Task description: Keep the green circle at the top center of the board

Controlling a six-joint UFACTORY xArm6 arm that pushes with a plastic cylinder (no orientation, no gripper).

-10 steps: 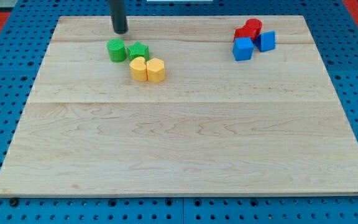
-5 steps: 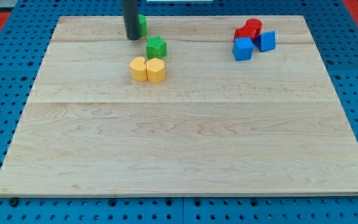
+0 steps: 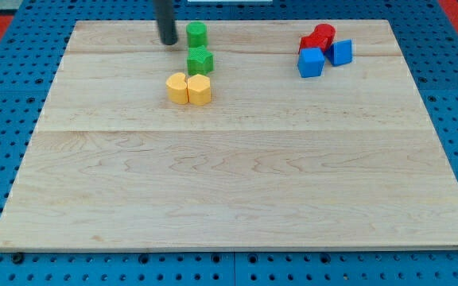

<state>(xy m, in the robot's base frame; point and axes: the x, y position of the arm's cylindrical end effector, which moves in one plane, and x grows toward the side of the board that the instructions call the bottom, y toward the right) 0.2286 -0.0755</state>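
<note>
The green circle [image 3: 196, 34] stands near the board's top edge, a little left of centre. My tip [image 3: 167, 41] is just to its left, a small gap apart. The green star [image 3: 199, 60] lies right below the circle, close to it.
Two yellow blocks [image 3: 188, 88] sit side by side below the green star. A cluster at the view's top right holds red blocks [image 3: 319, 36] and two blue blocks [image 3: 311, 62] [image 3: 340, 52]. The wooden board [image 3: 237, 183] lies on a blue pegboard table.
The green circle has slid up and to the right, from left of the star to above it. The star shifted slightly right. My tip moved right along the top.
</note>
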